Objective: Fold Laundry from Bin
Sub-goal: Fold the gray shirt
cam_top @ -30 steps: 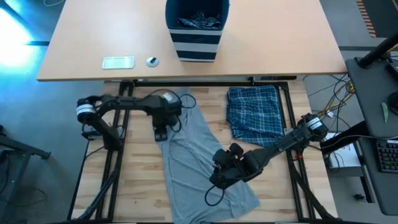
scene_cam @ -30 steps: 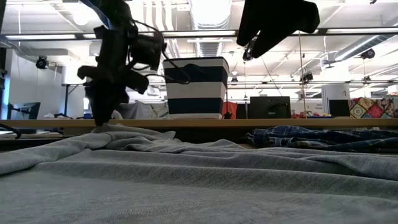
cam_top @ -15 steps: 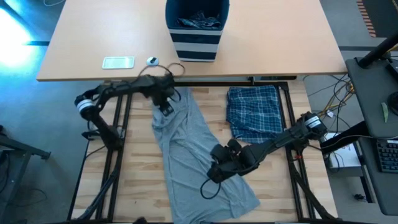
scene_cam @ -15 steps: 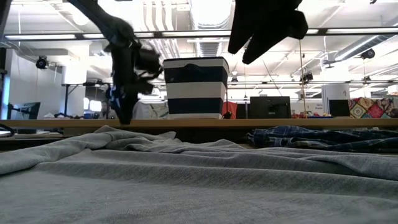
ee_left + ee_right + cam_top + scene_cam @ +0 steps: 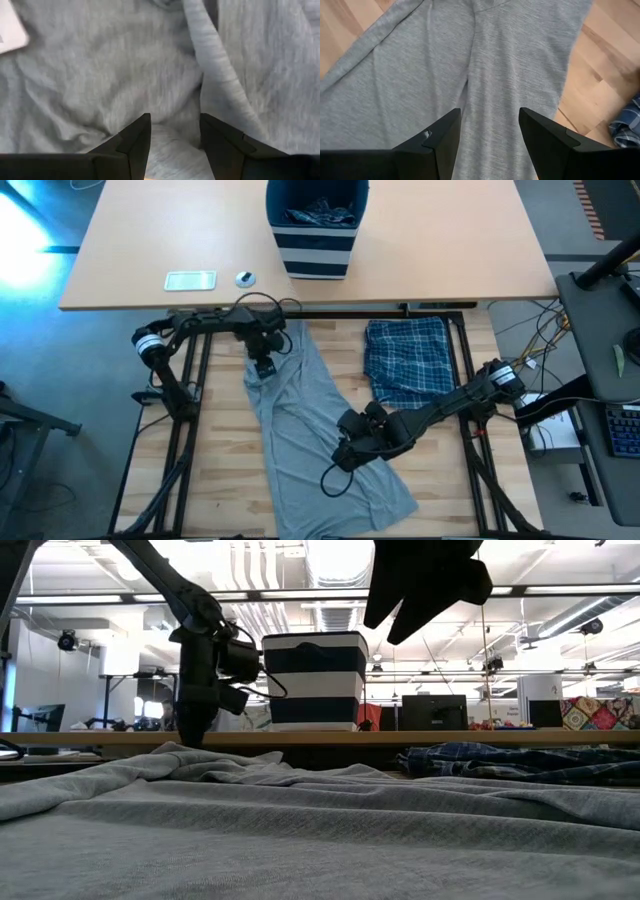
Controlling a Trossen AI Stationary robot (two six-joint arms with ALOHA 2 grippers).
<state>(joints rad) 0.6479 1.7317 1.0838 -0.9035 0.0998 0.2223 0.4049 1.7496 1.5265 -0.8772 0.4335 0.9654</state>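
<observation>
Grey shirt (image 5: 310, 425): spread flat, well short of bin (image 5: 317, 225). Left gripper (image 5: 172, 137) parted over its bin-side end, probably empty; right gripper (image 5: 487, 132) parted mid-cloth. Flatten wrinkles before folding.

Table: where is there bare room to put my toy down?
Bare wood lies left of the grey shirt, and in the strip between it and the plaid cloth. The middle is crowded: both arms hang over the shirt.

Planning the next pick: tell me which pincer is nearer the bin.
Left. The left pincer hovers over the grey T-shirt's far end, close to the bin; the right pincer is farther back.
</observation>
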